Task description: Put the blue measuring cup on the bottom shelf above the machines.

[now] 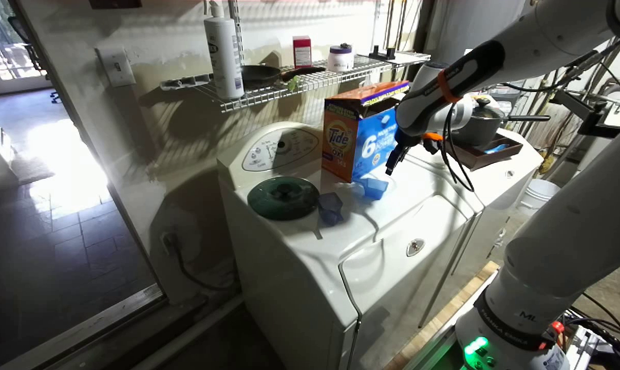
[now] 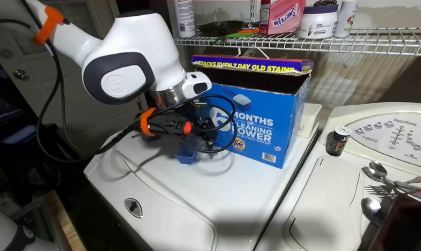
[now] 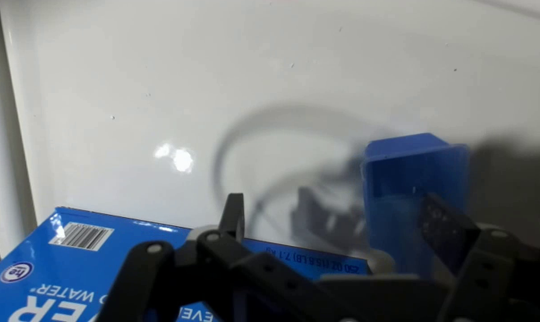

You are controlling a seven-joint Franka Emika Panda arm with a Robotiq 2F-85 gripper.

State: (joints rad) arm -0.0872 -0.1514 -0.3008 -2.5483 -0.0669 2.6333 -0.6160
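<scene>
The light-blue measuring cup [image 1: 375,188] lies on a white machine [image 1: 417,216], beside the orange-and-blue box. It also shows in an exterior view [image 2: 186,157], partly behind cables, and in the wrist view [image 3: 404,179]. My gripper [image 1: 392,163] hangs just above and beside the cup, pointing down. In the wrist view the gripper [image 3: 334,205] is open with nothing between its fingers; the right finger overlaps the cup's image. I cannot tell whether they touch. The wire bottom shelf [image 1: 268,96] runs along the wall above the machines. A second machine [image 2: 322,198] stands alongside.
The tall Tide box [image 2: 255,115] stands close to the gripper, under the shelf. A darker blue cup [image 1: 330,208] and green disc [image 1: 283,198] lie nearby. The shelf holds a white bottle [image 1: 223,56], pan [image 1: 261,76], red box [image 1: 302,51] and jar [image 1: 340,58].
</scene>
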